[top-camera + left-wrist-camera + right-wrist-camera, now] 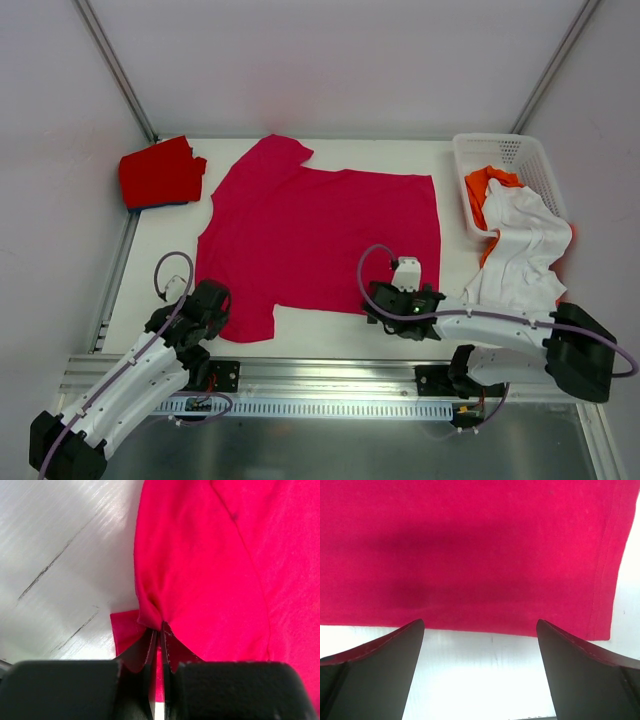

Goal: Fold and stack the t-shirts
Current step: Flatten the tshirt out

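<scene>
A large crimson-pink t-shirt [320, 235] lies spread flat on the white table. My left gripper [214, 298] is shut on its near left sleeve edge; in the left wrist view the cloth [200, 570] bunches up at the closed fingertips [161, 630]. My right gripper [408, 290] is open at the shirt's near hem; in the right wrist view the hem [470, 625] lies just beyond the spread fingers [395, 645] and nothing is held. A folded red t-shirt [160, 172] lies at the far left on a blue one. White [520, 240] and orange [488, 185] t-shirts spill from the basket.
A white plastic lattice basket [505, 150] stands at the far right of the table. Metal frame posts rise at the back corners. The aluminium rail [320, 385] with the arm bases runs along the near edge.
</scene>
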Controlling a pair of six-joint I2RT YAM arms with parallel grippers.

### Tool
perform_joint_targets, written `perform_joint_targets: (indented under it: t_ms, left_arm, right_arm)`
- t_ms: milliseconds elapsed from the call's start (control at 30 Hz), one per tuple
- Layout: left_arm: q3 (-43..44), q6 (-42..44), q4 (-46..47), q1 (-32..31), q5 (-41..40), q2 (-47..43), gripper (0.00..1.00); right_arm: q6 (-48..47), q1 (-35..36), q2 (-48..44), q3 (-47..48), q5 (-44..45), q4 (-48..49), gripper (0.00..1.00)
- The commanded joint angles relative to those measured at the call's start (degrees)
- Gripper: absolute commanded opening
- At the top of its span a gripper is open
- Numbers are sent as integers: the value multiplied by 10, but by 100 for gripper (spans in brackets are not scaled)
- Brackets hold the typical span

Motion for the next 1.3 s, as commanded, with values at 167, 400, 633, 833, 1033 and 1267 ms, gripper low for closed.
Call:
perform_joint_targets:
  t_ms: [167, 400, 633, 833, 1033, 1267]
  left_arm:
    - [-15, 51, 35, -6, -13, -22, 0]
    - [-25, 72, 49, -6, -1, -48, 0]
    - [-32, 79, 52, -7, 6, -76, 0]
    - [-33, 80, 53, -6, 9, -79, 0]
    - [-34, 81, 54, -6, 9, -83, 0]
    - [-35, 83, 55, -6, 10, -85, 0]
  right_arm:
    - [177, 3, -204, -112, 66, -110, 100]
    - [265, 3, -295, -133, 95, -179, 99]
    - [383, 2, -193, -86, 103, -300, 99]
    - [383, 4, -174, -85, 102, -263, 100]
    - [343, 3, -183, -97, 117, -203, 99]
    - [272, -6, -168, -83, 113, -117, 99]
